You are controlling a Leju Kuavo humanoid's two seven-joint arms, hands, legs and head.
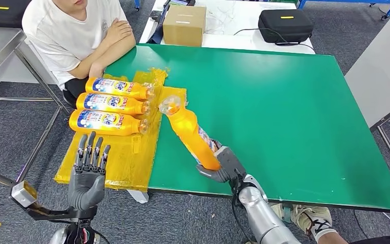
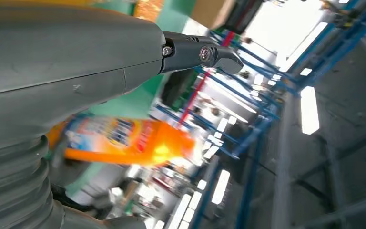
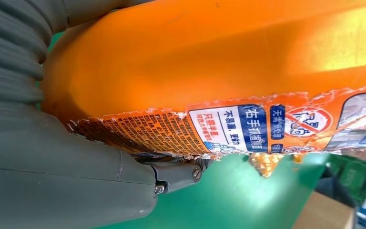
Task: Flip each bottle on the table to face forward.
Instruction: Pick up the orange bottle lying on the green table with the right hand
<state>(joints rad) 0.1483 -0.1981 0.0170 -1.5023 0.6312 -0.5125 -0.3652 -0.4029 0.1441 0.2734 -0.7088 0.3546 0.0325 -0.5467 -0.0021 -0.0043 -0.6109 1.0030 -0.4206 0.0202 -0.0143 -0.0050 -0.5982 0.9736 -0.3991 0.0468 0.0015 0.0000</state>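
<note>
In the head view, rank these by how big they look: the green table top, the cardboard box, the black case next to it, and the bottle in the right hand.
1. Green table top, by far the largest.
2. Bottle held by the right hand; black case; cardboard box. These three look close in size, and the bottle is nearer the camera, so I won't rank them.

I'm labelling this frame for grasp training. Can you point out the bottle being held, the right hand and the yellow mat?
held bottle (image 1: 189, 133), head view, on its orange body.
right hand (image 1: 222, 165), head view, on the grey palm gripping the bottle's base.
yellow mat (image 1: 127, 162), head view, on a bare patch below the three lying bottles.
</note>
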